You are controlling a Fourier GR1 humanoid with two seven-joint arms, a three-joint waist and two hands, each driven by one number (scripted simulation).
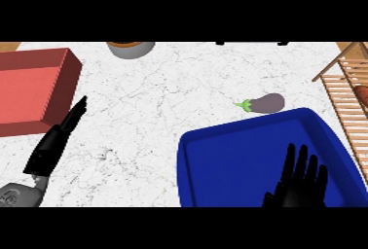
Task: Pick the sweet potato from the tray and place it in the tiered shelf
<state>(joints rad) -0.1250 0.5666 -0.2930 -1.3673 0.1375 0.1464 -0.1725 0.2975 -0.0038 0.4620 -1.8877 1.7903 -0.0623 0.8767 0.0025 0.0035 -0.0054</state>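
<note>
Judging by the orange sweet potato (361, 93) lying in the tiered shelf (345, 73) at three o'clock, the placing looks done; the right hand (300, 182), fingers straight and apart, holds nothing over the blue tray (215, 160).

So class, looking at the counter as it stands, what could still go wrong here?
The sweet potato sits near the wooden tiered shelf's edge; only partly visible, so it might roll off. The right robot hand, open over the blue tray, could brush the shelf when pulling back. The eggplant beside the tray could get nudged.

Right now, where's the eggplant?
Head view, right of centre: the eggplant lies on the counter just beyond the blue tray's far rim, left of the wooden shelf.
</note>
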